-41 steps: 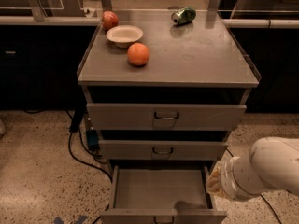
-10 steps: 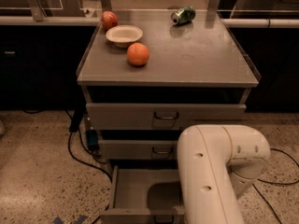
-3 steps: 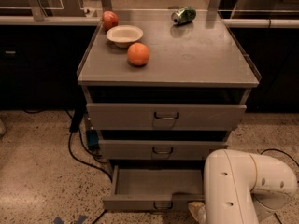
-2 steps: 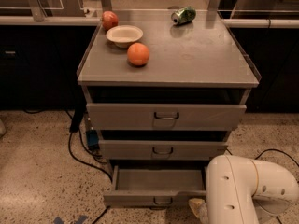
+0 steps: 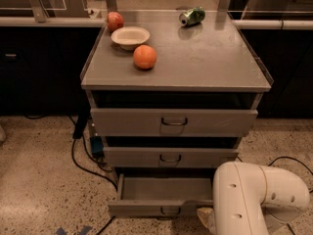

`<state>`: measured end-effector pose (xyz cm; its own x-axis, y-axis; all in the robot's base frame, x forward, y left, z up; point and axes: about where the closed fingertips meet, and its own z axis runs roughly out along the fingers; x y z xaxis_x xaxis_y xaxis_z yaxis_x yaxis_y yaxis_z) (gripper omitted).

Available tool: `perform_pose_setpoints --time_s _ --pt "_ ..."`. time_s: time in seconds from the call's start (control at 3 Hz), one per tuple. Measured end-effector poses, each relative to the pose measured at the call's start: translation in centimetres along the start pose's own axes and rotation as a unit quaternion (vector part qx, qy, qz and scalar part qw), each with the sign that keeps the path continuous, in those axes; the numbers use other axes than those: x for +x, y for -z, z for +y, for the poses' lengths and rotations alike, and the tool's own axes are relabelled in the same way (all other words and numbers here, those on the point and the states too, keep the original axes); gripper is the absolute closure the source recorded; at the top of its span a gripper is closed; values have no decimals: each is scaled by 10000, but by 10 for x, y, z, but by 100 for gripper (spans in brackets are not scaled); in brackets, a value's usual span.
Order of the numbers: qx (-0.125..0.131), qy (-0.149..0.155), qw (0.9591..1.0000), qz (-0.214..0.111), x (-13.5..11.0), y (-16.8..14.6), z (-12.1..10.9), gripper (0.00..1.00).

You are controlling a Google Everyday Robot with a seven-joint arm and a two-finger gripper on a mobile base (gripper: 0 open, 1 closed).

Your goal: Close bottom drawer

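We see the bottom drawer [image 5: 161,196] at the foot of the grey bench [image 5: 205,58], under two like drawers. It stands partly pulled out: its bare tray floor shows behind the flat front, and the front sits forward of the middle drawer [image 5: 170,157] above it. A small dark loop handle [image 5: 169,210] sits at the middle of that front, close to the picture's lower edge.

The arm [image 5: 254,199], a bulky white housing, fills the lower right corner and covers the bottom drawer's right end. The tool [image 5: 204,216] is almost wholly hidden behind it. We make out only a pale tan bit, low beside the drawer's right front corner, and we cannot tell whether the tool is open or closed, nor whether it touches the drawer front.

The top drawer [image 5: 173,122] and the middle one each show a dark gap above their fronts.

On the bench top, at the far left, an apple [image 5: 115,20] sits just beside a shallow white bowl [image 5: 130,36]. An orange [image 5: 145,57] lies just in front of the bowl. A green can [image 5: 191,16] lies on its side near the far edge, well apart from the fruit.

Dark cables [image 5: 80,155] run over the speckled floor to the left of the drawers.
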<state>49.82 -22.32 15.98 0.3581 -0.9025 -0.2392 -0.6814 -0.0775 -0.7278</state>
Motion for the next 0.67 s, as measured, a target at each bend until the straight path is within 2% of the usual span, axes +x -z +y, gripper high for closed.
perform_pose_setpoints --time_s 0.33,0.67 --pt "-32 36 10000 -64 7 -12 -8 100" --pt "40 65 9998 -165 17 -26 -15 100"
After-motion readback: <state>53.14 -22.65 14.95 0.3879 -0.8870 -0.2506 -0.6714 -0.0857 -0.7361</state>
